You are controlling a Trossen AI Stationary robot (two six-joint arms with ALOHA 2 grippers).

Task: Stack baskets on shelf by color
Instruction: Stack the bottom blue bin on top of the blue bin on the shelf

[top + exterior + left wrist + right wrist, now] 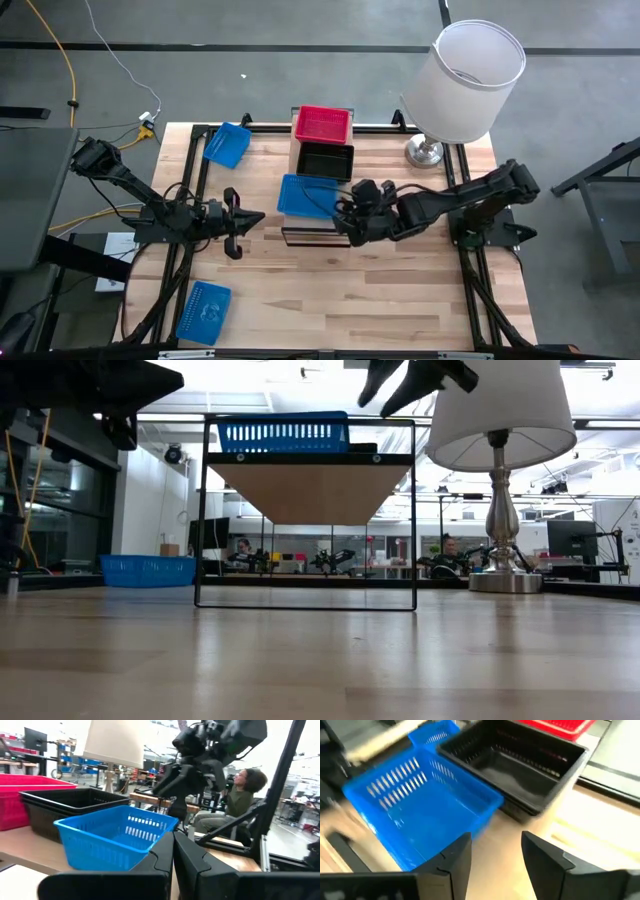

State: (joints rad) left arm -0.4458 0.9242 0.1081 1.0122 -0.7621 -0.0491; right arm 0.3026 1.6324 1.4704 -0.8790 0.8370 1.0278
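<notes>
Wooden desk [400, 290] | shelf [290, 150]: red basket [323, 123], black basket [325, 160], blue basket [305, 196] | right gripper [345, 215] jaws part open, empty, beside blue | left gripper [255, 218] jaws closed, empty | next: fetch loose blue baskets [228, 144] to stack, 2 visible

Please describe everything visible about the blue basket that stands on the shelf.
The blue basket on the shelf is a shallow rectangular plastic tray with slotted walls, upright and empty. It stands on the shelf at the end of the row, beside the black basket. The open right gripper hovers at its edge, not gripping it.
</notes>
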